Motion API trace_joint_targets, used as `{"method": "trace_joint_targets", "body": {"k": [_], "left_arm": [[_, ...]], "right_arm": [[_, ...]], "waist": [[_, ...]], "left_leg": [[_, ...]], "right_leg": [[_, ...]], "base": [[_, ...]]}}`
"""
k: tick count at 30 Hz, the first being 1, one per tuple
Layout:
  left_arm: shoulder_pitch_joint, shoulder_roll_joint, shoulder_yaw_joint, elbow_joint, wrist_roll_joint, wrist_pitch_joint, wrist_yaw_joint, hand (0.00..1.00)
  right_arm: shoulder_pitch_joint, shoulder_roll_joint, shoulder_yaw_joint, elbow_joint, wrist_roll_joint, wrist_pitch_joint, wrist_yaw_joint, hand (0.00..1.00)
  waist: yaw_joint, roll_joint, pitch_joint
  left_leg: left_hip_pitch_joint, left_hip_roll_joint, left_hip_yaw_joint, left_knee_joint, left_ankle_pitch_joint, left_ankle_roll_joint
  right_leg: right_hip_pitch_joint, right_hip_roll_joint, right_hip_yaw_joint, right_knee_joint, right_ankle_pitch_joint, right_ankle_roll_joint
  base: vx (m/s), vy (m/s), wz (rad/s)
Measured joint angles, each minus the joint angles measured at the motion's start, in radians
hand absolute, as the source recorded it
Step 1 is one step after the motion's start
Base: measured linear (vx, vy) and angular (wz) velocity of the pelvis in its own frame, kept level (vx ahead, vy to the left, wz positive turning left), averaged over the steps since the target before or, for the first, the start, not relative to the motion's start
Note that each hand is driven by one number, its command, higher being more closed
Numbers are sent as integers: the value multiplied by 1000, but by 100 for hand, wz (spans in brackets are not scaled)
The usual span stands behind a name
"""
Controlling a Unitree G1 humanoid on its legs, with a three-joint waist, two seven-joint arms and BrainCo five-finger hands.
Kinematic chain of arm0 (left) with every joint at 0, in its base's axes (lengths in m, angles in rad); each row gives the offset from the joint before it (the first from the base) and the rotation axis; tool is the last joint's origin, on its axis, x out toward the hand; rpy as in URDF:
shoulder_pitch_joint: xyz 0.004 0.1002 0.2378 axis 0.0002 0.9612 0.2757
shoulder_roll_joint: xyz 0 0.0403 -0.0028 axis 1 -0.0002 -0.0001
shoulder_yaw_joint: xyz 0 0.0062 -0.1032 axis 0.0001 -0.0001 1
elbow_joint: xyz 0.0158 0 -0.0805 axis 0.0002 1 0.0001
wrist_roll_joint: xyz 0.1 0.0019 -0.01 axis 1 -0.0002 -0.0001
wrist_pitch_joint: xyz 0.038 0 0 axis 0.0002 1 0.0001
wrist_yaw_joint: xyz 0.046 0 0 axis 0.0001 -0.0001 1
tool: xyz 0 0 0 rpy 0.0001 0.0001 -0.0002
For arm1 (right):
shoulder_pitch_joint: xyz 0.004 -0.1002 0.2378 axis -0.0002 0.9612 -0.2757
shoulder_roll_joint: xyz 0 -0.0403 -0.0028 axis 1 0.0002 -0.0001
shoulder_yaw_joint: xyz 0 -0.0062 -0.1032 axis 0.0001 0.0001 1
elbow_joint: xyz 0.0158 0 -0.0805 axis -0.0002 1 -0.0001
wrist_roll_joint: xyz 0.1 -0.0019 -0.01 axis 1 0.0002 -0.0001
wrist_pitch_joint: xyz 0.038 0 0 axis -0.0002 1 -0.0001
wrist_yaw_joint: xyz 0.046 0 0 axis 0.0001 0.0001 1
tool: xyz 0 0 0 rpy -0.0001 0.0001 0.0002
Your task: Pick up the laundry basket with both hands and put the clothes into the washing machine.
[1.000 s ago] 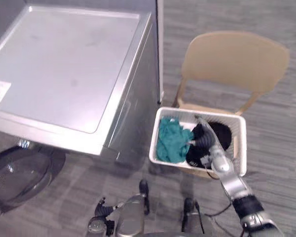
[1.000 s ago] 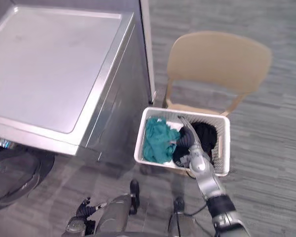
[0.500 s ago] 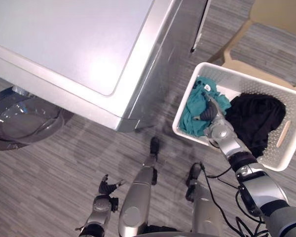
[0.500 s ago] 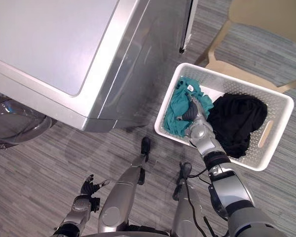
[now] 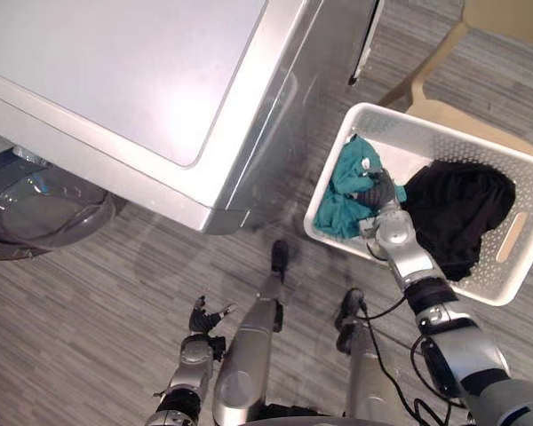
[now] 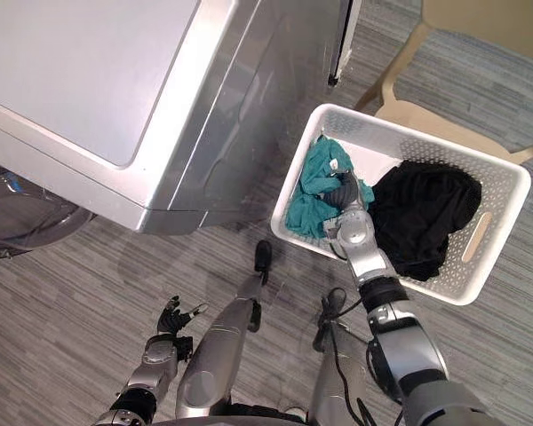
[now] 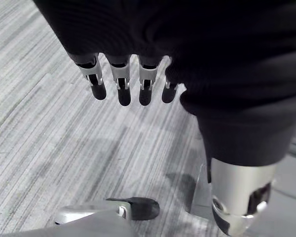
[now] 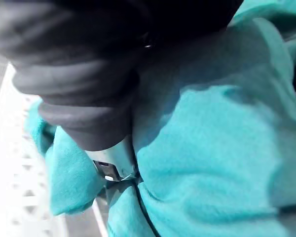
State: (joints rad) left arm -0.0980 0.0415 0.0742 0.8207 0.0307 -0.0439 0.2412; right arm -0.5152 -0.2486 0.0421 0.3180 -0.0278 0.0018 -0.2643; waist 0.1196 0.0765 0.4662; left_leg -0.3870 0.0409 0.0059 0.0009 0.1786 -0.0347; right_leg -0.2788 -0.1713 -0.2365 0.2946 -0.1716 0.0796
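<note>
The white laundry basket stands on a tan chair beside the washing machine. In it lie a teal cloth on the machine's side and a black cloth on the other. My right hand reaches over the near rim and is sunk into the teal cloth, curled small, with its thumb dug into the bunched folds. My left hand hangs low above the floor in front of the machine, with straight fingers that hold nothing.
The machine's round glass door hangs open low at the left, near the floor. The tan chair under the basket has its backrest on the far side. Grey plank floor lies between me and the machine.
My right hand has gone from the black cloth to the teal one and curled into it, and the cloth has bunched up. The camera tipped down. The left hand stays open.
</note>
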Motion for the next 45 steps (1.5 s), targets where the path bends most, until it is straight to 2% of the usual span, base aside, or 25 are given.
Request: {"method": "trace_joint_targets", "body": {"k": [2, 4, 7, 10, 13, 17, 18, 19, 21, 22, 23, 24, 25, 26, 27, 28, 29, 31, 32, 35, 36, 38, 39, 41, 45], "left_arm": [[16, 11, 0, -8, 1, 4, -2, 0], [59, 40, 1, -6, 6, 20, -10, 0], [90, 62, 8, -4, 12, 35, -25, 0], [132, 66, 21, -3, 21, 39, -40, 0], [163, 65, 50, -3, 21, 40, -46, 0], [160, 70, 82, -4, 21, 40, -46, 0], [149, 69, 97, -10, 21, 38, -45, 0], [152, 68, 96, -37, 20, 38, -44, 0], [186, 57, 111, -100, 17, 37, -41, 0], [205, 38, 117, -154, 1, 36, -39, 0], [213, 25, 115, -186, -4, 36, -38, 0], [240, 1, 106, -262, -23, 34, -39, 0], [258, -32, 70, -322, -27, 34, -43, 0], [268, -39, 46, -353, -29, 33, -46, 0], [261, -37, -14, -394, -29, 30, -53, 0], [249, -35, -45, -459, -28, 29, -68, 0], [251, -33, -52, -495, -23, 21, -69, 0], [252, -2, -75, -617, -11, -12, -91, 0], [243, 21, -81, -670, 11, -28, -96, 0], [153, 93, -156, -715, 53, -71, -111, 0], [122, 110, -188, -715, 63, -80, -115, 0], [32, 163, -325, -717, 108, -108, -145, 0], [19, 175, -358, -717, 120, -112, -153, 0], [-10, 215, -452, -712, 162, -120, -178, 0], [-32, 228, -489, -703, 218, -121, -183, 0]], "right_arm": [[72, 32, -25, -98, 20, -24, -5, 100], [145, 91, -26, -192, 37, -41, 5, 100], [252, 130, -44, -299, 69, -65, 15, 100], [343, 153, -64, -386, 104, -84, 50, 100], [395, 177, -71, -428, 147, -116, 78, 100], [465, 202, -85, -442, 185, -134, 95, 100], [501, 207, -89, -475, 187, -135, 95, 100], [528, 216, -91, -500, 193, -137, 95, 100], [521, 222, -65, -508, 196, -150, 104, 100], [504, 221, -44, -523, 199, -150, 117, 100], [500, 220, -37, -535, 207, -151, 121, 100], [484, 219, -27, -540, 224, -153, 133, 100], [479, 195, -26, -538, 231, -153, 135, 100], [484, 180, -28, -530, 232, -153, 134, 100], [483, 147, -42, -499, 233, -148, 134, 100], [467, 132, -58, -463, 232, -147, 136, 100], [454, 128, -65, -451, 232, -144, 136, 100], [420, 117, -58, -445, 232, -144, 143, 100], [402, 110, -51, -428, 233, -144, 157, 100], [341, 70, -31, -350, 236, -145, 184, 100], [330, 63, -28, -336, 241, -144, 190, 100], [276, 57, 12, -271, 278, -143, 227, 100], [267, 60, 30, -253, 289, -143, 233, 100], [253, 91, 103, -207, 351, -124, 274, 100], [209, 115, 251, -169, 403, -115, 331, 100]], "waist": [[-10, -21, -11], [-31, -63, -50], [-50, -101, -85], [-54, -116, -144], [-70, -116, -190], [-101, -107, -199], [-111, -107, -199], [-104, -112, -203], [-85, -121, -236], [-59, -111, -252], [-47, -101, -258], [-38, -79, -267], [-49, -17, -275], [-51, 7, -281], [-62, 21, -282], [-74, 0, -272], [-75, -4, -272], [-80, 3, -278], [-79, 19, -290], [-84, 28, -298], [-85, 31, -301], [-105, 42, -324], [-105, 40, -334], [-92, 4, -355], [-75, -10, -367]], "left_leg": [[42, 2, 7, -10, -1, -1], [88, 9, 27, -52, -2, -1], [151, 11, 53, -84, -2, -1], [206, 12, 94, -94, -12, -1], [242, 10, 114, -93, -18, -3], [232, 32, 59, -41, -48, 12], [225, 30, 23, -29, -50, 15], [221, 19, -7, -3, -49, 15], [161, 5, -37, 58, -52, 12], [109, 8, -43, 95, -45, 2], [84, 11, -51, 107, -35, -8], [41, 17, -76, 115, -8, -24], [8, 35, -119, 96, 18, -17], [10, 48, -112, 59, 13, 1], [17, 69, -29, 11, -119, 68], [12, 60, 52, 44, -126, 58], [13, 55, 76, 86, -120, 54], [54, 49, 78, 266, -128, 46], [108, 55, 79, 327, -169, 9], [253, 75, 85, 306, -260, -13], [284, 78, 88, 254, -257, -12], [356, 94, 78, 40, -218, -64], [360, 99, 77, 14, -218, -65], [362, 91, 73, 2, -213, -64], [365, 60, 68, 3, -196, -43]], "right_leg": [[46, 6, 7, -30, 6, 1], [74, 16, 26, -62, 8, 4], [121, 26, 50, -93, 16, 7], [167, 30, 90, -136, 46, 12], [188, 30, 119, -141, 57, 14], [189, 46, 138, -40, 44, 26], [167, 45, 183, 124, -31, 25], [171, 49, 222, 270, -78, 38], [186, 55, 277, 299, -123, 43], [190, 76, 285, 246, -169, 14], [193, 85, 278, 214, -191, 1], [193, 98, 253, 165, -233, -33], [178, 138, 204, 163, -234, -65], [176, 150, 176, 159, -227, -75], [185, 144, 102, 122, -199, -103], [189, 103, 53, 92, -168, -126], [188, 93, 36, 79, -152, -132], [185, 83, -15, 14, -83, -148], [187, 88, -33, -21, -51, -154], [188, 99, -95, -75, 1, -158], [188, 103, -114, -84, 11, -158], [177, 124, -185, -106, 36, -138], [170, 128, -196, -105, 39, -134], [169, 113, -199, -104, 59, -121], [171, 87, -196, -94, 74, -107]], "base": [[7, -9, -13], [7, -16, -26], [19, -7, -23], [12, 18, -42], [-8, 25, -30], [-64, -1, 37], [-46, -77, 110], [-49, -145, 114], [-78, -232, 73], [-194, -267, 40], [-260, -246, 26], [-355, -294, 59], [-253, -188, 77], [-355, -220, 130], [-345, -147, 151], [-404, -183, 149], [-276, -128, 118], [-257, -126, 74], [-219, -50, 40], [-201, 12, 59], [-184, 45, 93], [-187, 81, 90], [-156, 116, 54], [-120, 99, 14], [-100, 90, 8]]}}
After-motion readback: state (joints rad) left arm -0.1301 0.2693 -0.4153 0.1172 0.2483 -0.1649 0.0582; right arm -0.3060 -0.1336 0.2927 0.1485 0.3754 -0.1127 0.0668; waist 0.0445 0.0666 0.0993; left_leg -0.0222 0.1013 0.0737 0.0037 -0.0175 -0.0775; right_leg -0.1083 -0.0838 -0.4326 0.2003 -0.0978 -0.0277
